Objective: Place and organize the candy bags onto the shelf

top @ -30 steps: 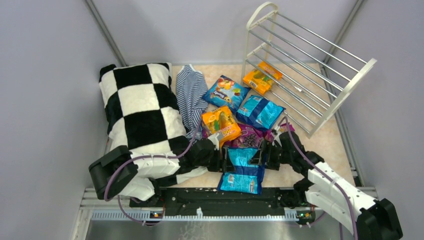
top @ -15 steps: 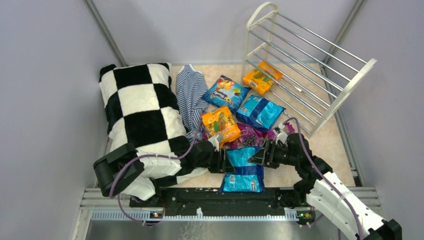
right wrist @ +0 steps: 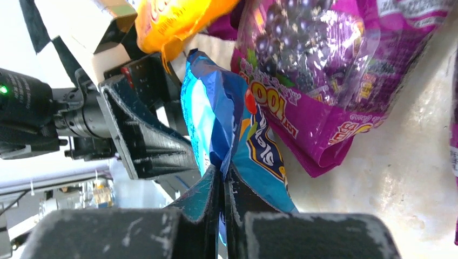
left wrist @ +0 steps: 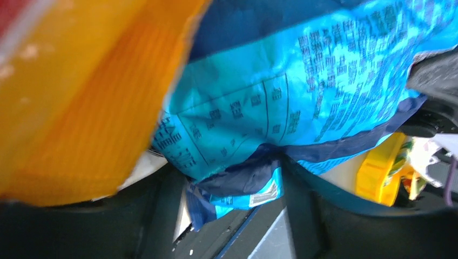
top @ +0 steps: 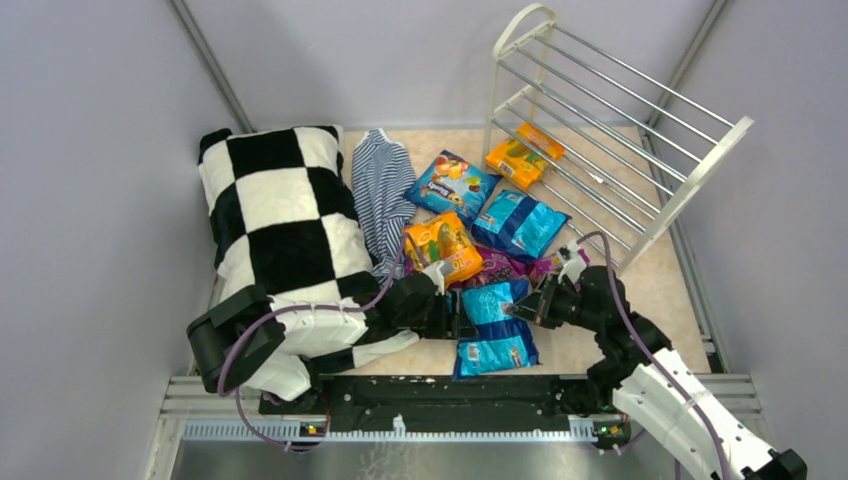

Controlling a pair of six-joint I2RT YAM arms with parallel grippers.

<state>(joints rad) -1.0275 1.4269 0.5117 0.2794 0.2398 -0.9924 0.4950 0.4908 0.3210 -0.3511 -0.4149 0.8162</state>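
A blue candy bag lies at the table's near edge between my two grippers. My right gripper is shut on its right edge; in the right wrist view the jaws pinch the blue bag flat. My left gripper stands open at the bag's left side, and the blue bag's folded corner hangs loose between its spread fingers. More candy bags lie beyond: orange, purple and two blue ones. One orange bag rests on the white shelf at the back right.
A black-and-white checkered pillow fills the left side, partly under my left arm. A blue-and-white striped cloth lies beside it. Grey walls close in both sides, and the shelf stands at an angle to the table.
My right gripper has moved in and shut on the blue bag's right edge. The bag has bunched and swung rightward. My left gripper narrowed briefly and is wide again.
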